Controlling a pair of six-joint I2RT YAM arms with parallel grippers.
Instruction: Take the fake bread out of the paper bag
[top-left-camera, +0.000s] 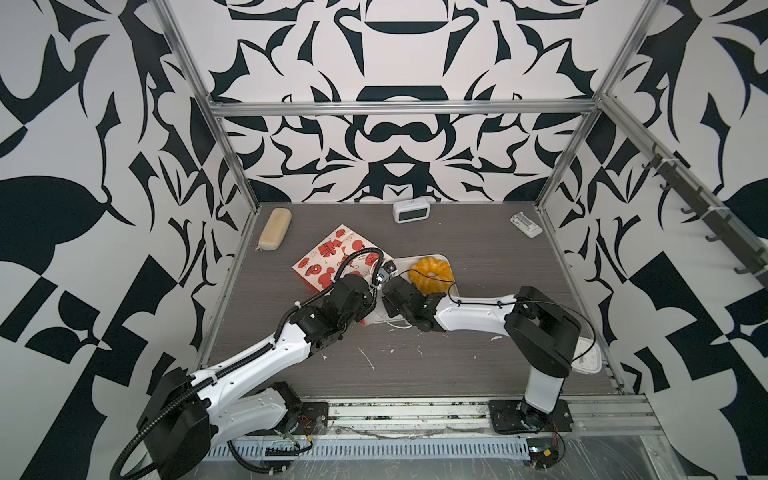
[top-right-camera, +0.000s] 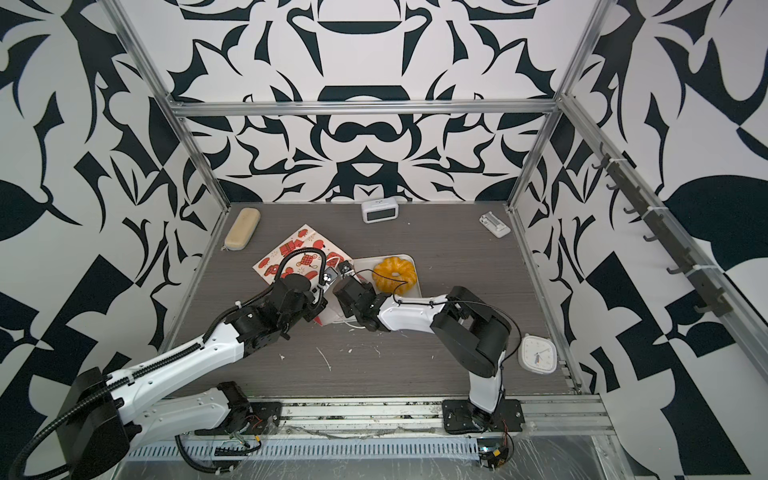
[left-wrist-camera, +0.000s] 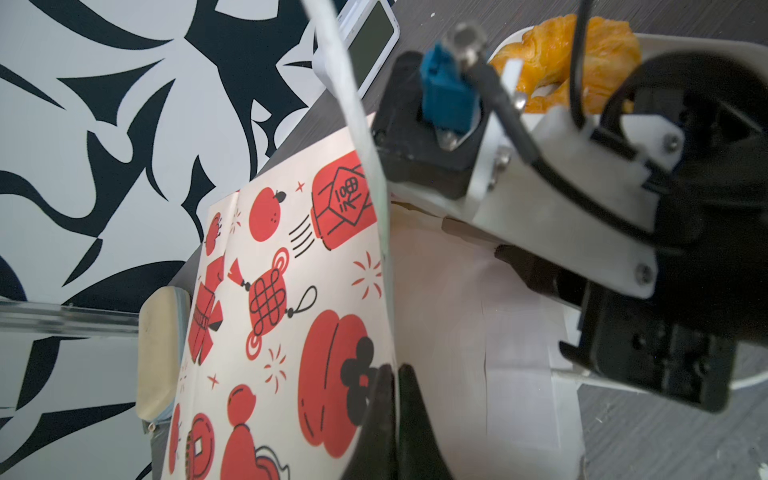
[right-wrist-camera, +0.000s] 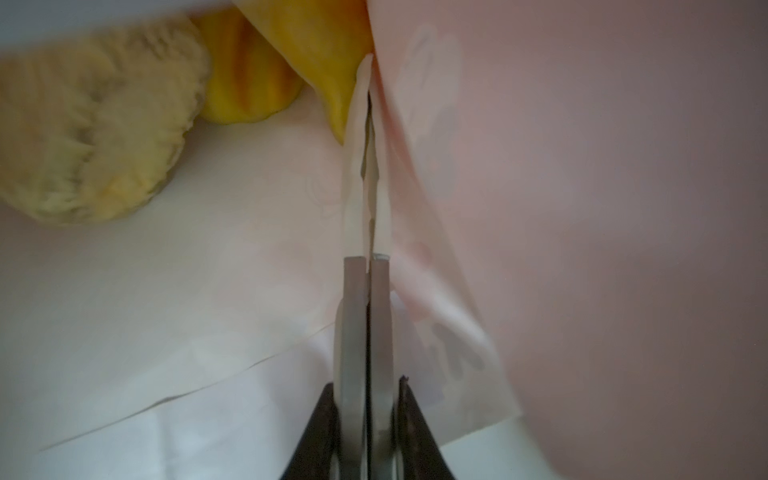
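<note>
Paper bag (top-left-camera: 332, 257) lies on its side on the surface, mouth toward the arms. Left claw (left-wrist-camera: 392, 399) is pinched thin on the mouth's upper lip, holding it up like a tent flap. Right claw (right-wrist-camera: 367, 108) is deep inside w/ fingers slightly apart, something caught between them. One piece of the fake bread, the large ring (top-left-camera: 431, 272), sits out on the white tray (top-right-camera: 365, 266). More is in the bag: a pale braided roll (right-wrist-camera: 95, 137) and golden pieces (right-wrist-camera: 249, 83) right by the tips (exact count not clear). To do this well, I'd say: spread the right claw before going fwd, take the golden piece nearest the tips across a narrow part, then back out straight & low so the paper isn't snagged. Left shd hold the lip high & steady; if it sags, the right wrist may drag the bag along.
</note>
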